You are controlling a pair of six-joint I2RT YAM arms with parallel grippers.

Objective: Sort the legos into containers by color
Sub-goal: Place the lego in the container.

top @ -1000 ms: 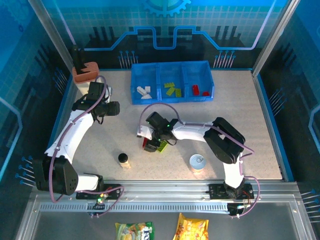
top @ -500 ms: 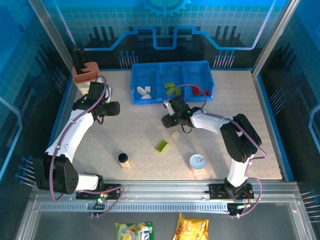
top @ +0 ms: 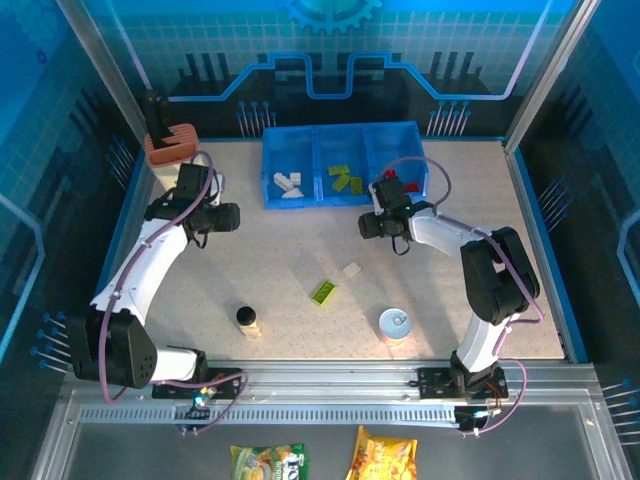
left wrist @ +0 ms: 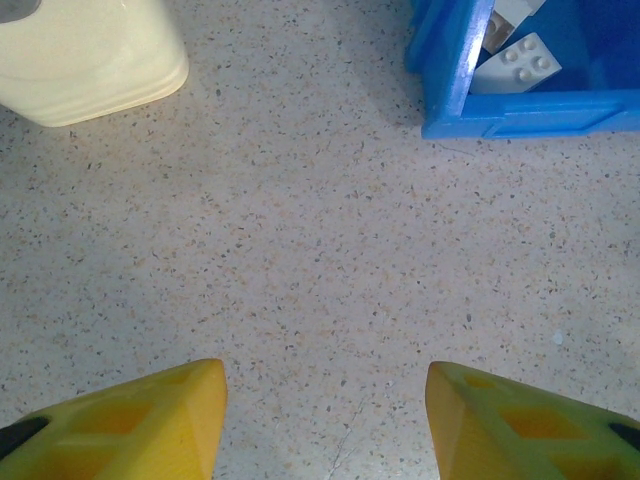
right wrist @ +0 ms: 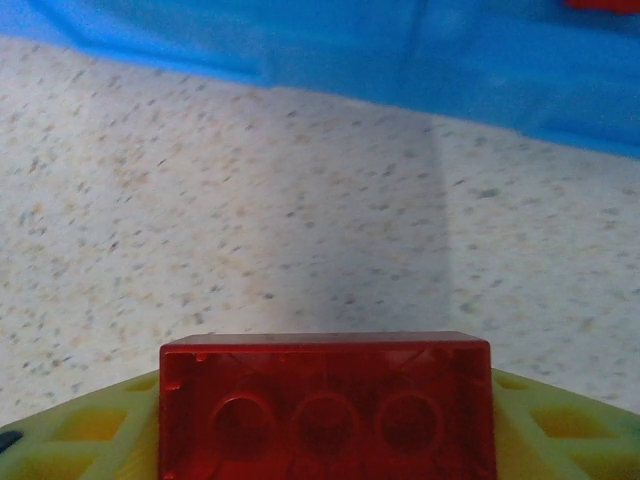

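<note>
My right gripper is shut on a red lego, which spans the gap between its yellow fingers. It hovers just in front of the right compartment of the blue containers, whose wall fills the top of the right wrist view. The compartments hold white legos, green legos and red legos. A lime green lego and a white lego lie on the table. My left gripper stands open over bare table, left of the tray corner.
A tin can stands near the front right and a small black-capped bottle near the front left. A tan holder sits at the back left corner. A cream-coloured object lies ahead of the left gripper.
The right gripper has carried the red lego from the middle of the table up and to the right, to the front of the tray's right compartment. The left arm has stayed still.
</note>
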